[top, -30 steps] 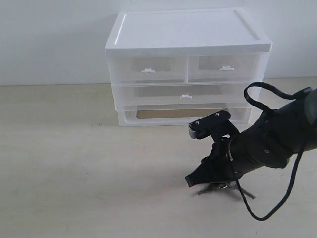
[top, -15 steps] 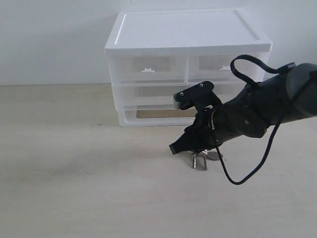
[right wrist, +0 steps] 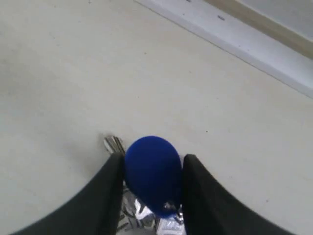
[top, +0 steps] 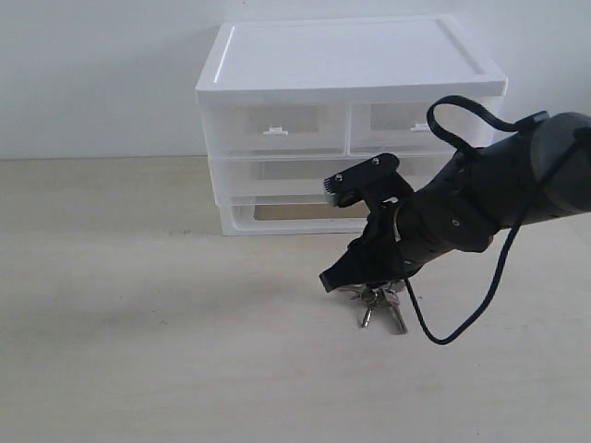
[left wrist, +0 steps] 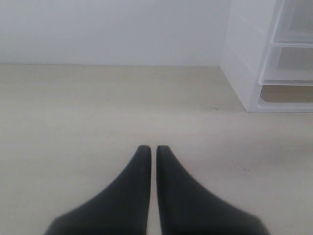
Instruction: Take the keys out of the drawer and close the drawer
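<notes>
My right gripper (top: 334, 277) is shut on the round blue fob (right wrist: 152, 169) of the keys (top: 377, 305). The silver keys dangle under the fingers, low over the tabletop in front of the drawer unit; whether they touch it I cannot tell. In the right wrist view the fob fills the gap of the right gripper (right wrist: 152, 159), with metal keys (right wrist: 146, 215) below it. The drawer (top: 275, 129), top left of the unit, sits flush with its neighbour. My left gripper (left wrist: 149, 148) is shut on nothing, well above bare table, and is out of the exterior view.
The white drawer unit (top: 351, 55) stands at the back against the wall, seen also as the unit's corner (left wrist: 244, 63) in the left wrist view. A matching small drawer (top: 423, 125) sits at top right and a full-width drawer (top: 346, 177) lies below. A black cable (top: 462, 323) loops under the right arm.
The right arm carried the keys up and left, towards the unit, then dipped slightly. The keys, swinging earlier, now hang lower and stiller.
</notes>
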Controlling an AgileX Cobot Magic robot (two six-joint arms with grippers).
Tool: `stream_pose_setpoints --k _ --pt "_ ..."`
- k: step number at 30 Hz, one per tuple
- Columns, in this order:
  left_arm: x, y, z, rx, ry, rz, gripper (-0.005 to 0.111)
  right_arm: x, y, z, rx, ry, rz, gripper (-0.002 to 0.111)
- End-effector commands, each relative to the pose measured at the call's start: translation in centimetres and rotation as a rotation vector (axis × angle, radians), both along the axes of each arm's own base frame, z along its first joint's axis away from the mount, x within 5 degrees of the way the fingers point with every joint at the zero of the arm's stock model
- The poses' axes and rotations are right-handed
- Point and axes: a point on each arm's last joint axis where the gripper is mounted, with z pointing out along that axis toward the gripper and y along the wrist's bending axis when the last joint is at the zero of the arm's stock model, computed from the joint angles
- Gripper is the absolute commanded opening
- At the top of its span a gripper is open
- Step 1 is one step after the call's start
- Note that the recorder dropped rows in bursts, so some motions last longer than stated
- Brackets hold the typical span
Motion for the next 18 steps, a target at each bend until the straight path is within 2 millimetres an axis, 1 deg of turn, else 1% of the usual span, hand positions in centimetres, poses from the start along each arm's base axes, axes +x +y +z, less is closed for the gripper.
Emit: stream_pose_setpoints --k 1,4,6,8,9,11,13,15,17,18 --pt "0.0 0.0 -0.1 -0.004 -0.001 -0.001 0.004 -0.8 1.8 0.2 -0.007 -0.035 0.099 0.042" --pt "0.0 0.0 -0.1 -0.004 -0.001 -0.001 0.004 -1.0 2.2 1.0 0.008 -0.060 0.117 0.043" --pt "0.0 0.0 -0.1 -0.004 -0.001 -0.001 0.004 -1.3 1.9 2.7 0.012 -0.078 0.103 0.042" --pt "0.0 0.0 -0.1 -0.004 -0.001 -0.001 0.004 -2.0 1.1 5.0 -0.006 -0.086 0.080 0.041" --pt "0.0 0.0 -0.1 -0.004 -0.001 -0.001 0.004 -2.6 0.5 6.9 -0.002 -0.097 0.059 0.034" --pt "0.0 0.0 -0.1 -0.004 -0.001 -0.001 0.004 -3.5 -0.3 9.0 -0.001 -0.118 0.043 0.019" --pt "0.0 0.0 -0.1 -0.004 -0.001 -0.001 0.004 -4.8 -1.0 11.1 0.023 -0.162 0.045 0.000" --pt "0.0 0.0 -0.1 -0.004 -0.001 -0.001 0.004 -6.3 -1.4 12.9 0.070 -0.221 0.063 0.000" --pt "0.0 0.0 -0.1 -0.004 -0.001 -0.001 0.004 -8.3 -2.0 15.0 0.140 -0.299 0.089 0.000" --pt "0.0 0.0 -0.1 -0.004 -0.001 -0.001 0.004 -9.2 -2.3 15.6 0.167 -0.325 0.099 0.000"
